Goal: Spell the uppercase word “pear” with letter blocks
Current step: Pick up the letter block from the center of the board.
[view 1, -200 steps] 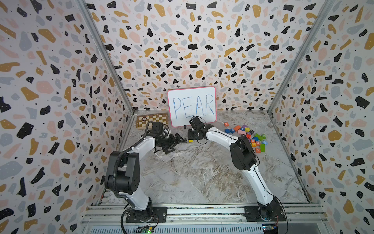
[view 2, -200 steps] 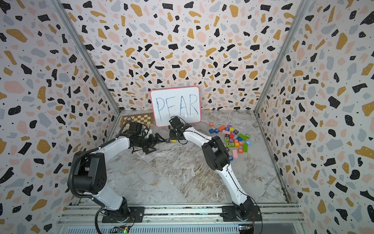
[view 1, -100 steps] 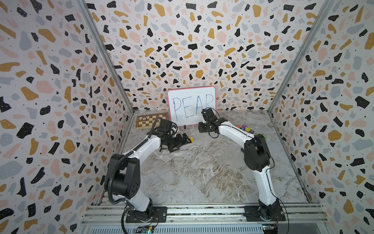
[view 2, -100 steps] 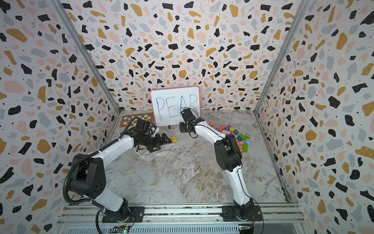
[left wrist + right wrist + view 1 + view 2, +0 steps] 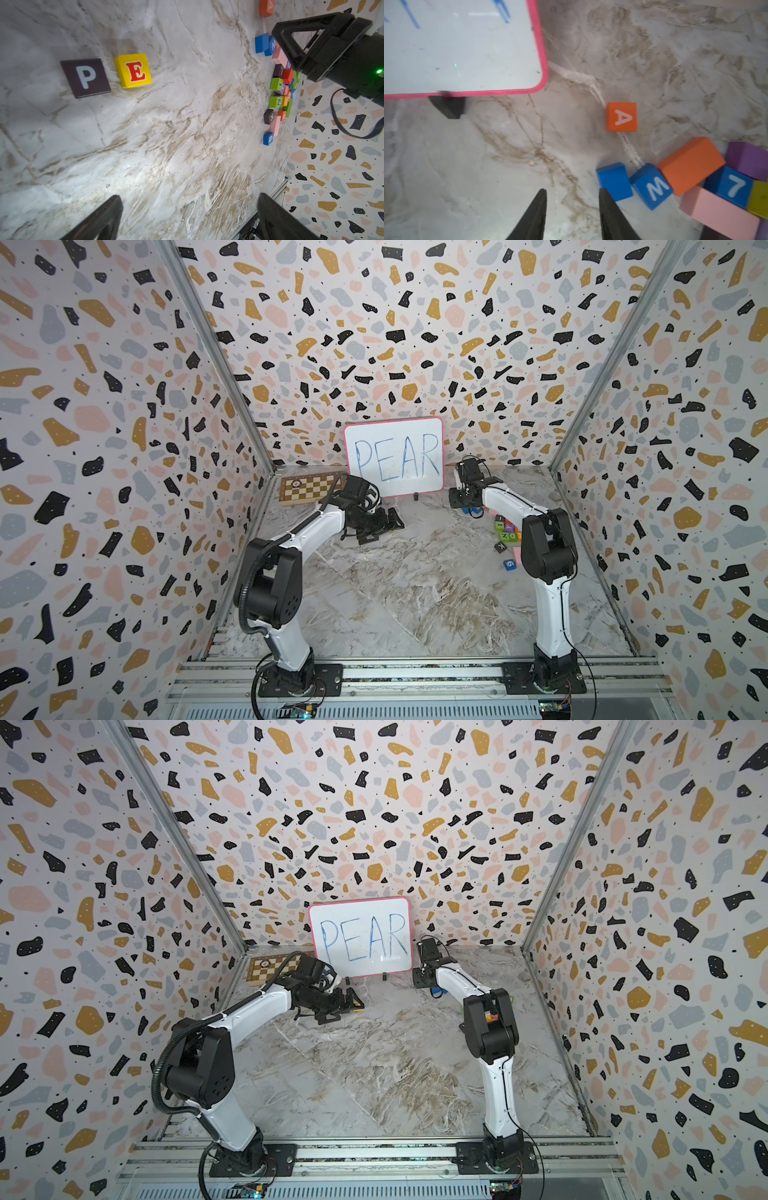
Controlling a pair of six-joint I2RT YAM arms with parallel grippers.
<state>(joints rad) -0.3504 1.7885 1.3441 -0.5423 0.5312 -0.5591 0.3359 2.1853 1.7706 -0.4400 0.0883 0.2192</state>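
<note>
3 speckled walls close the marbled tabletop in at the back and on both sides. A metal rail runs along the front edge and carries both arm bases. The middle and front of the tabletop lie bare, which leaves wide room between the 2 arms.

The left arm bends at the elbow and reaches toward the back. The left pincer is low over the tabletop and spread wide, with nothing between its fingers. The right arm stands upright, then folds inward toward the back. The right pincer points down, its fingers partly apart and gripping nothing.

A pink-framed whiteboard stands at the back wall with PEAR written on it in blue. A chessboard lies flat just beside it, in the back left corner.

A heap of coloured blocks sits near the right wall. Readable among them are a blue M, a blue 7 and a blue 6. An orange-red block in the heap seems to read R.

The orange A block lies alone between the heap and the whiteboard's corner. The black P block and the yellow E block sit side by side, almost touching, under the left wrist camera.
</note>
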